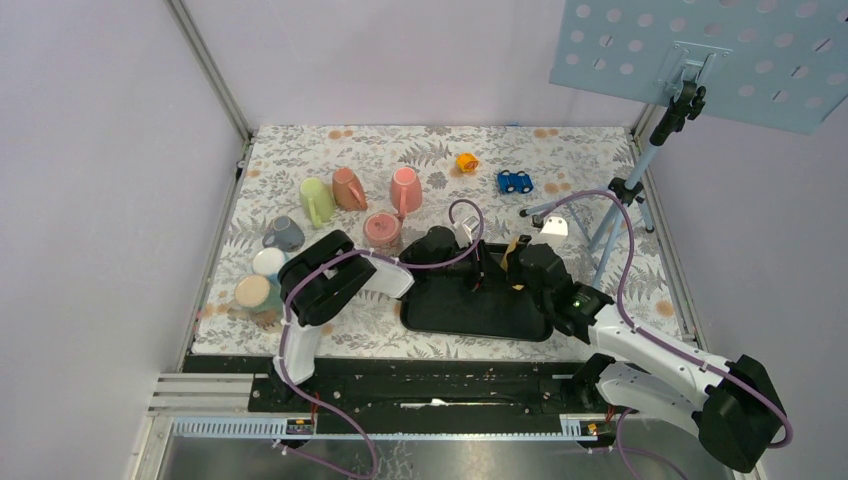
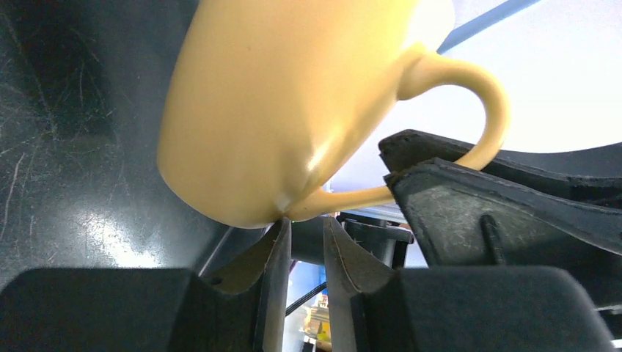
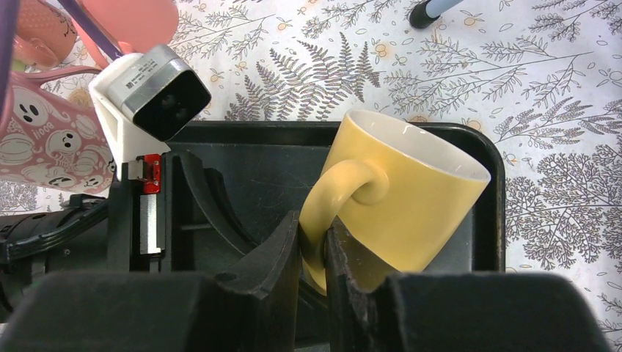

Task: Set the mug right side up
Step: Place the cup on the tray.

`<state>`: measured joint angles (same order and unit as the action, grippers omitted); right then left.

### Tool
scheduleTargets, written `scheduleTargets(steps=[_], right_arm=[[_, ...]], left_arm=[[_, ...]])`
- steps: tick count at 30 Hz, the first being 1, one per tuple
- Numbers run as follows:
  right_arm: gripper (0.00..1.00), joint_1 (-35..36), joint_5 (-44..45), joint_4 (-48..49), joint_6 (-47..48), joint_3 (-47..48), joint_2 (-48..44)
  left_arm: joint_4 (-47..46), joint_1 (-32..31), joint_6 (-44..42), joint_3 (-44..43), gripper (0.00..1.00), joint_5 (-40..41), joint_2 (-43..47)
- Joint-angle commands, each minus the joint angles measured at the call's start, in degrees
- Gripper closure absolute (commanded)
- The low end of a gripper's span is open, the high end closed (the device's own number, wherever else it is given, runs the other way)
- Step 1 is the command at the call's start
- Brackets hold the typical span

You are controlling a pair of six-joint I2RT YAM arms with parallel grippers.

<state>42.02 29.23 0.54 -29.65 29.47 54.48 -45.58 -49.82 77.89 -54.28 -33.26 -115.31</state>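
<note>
Yellow mug (image 3: 411, 198) is pinched by its handle in the clenched right gripper (image 3: 313, 246), tilted with its mouth partly up, over the black tray (image 3: 257, 158). Left gripper (image 2: 304, 235) sits right under the mug base with jaws nearly together; can't tell if it pinches anything. Step looks like mid-reorientation; next move likely needs rotating the mug upright, setting the base flat on the tray, then letting go.

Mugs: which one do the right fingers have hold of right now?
The yellow mug, tilted over the black tray, its handle pinched by the right fingers. The other mugs sit apart on the patterned mat.
</note>
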Motion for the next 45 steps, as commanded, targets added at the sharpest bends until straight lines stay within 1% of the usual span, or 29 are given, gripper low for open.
scheduleTargets(steps=[1,7,13,18,25,29,33,45], right_arm=[[1.00,0.7,0.1,7.1,-1.1,0.8,-1.2],[1.00,0.7,-2.2,6.4,-2.4,0.5,-0.7],[1.00,0.7,-5.0,6.5,-4.7,-1.4,-1.1],[0.96,0.7,-6.9,6.4,-5.6,-2.6,-1.8],[0.86,0.8,-9.7,6.9,-6.1,-4.2,-2.2],[0.85,0.8,-11.5,7.2,-6.7,-5.1,-2.4],[0.81,0.8,-13.3,8.3,-6.8,-6.3,-2.3],[0.79,2.4,-14.4,11.5,-7.5,-7.2,0.9]], left_arm=[[-4.8,-0.2,1.3,-1.8,0.74,-1.1,-0.8],[-5.7,-0.2,2.8,-3.0,0.75,-1.0,-3.3],[-2.5,-0.1,1.6,-5.4,0.77,-0.6,-4.8],[-1.3,0.1,1.2,-6.3,0.79,-0.3,-5.8],[-2.1,0.7,1.3,-6.2,0.80,0.0,-6.6],[-2.5,1.2,1.3,-5.7,0.80,-0.3,-6.6],[-2.4,1.4,0.9,-5.3,0.80,-0.5,-6.2],[0.1,2.9,-1.4,-3.2,0.81,-0.5,-4.5]])
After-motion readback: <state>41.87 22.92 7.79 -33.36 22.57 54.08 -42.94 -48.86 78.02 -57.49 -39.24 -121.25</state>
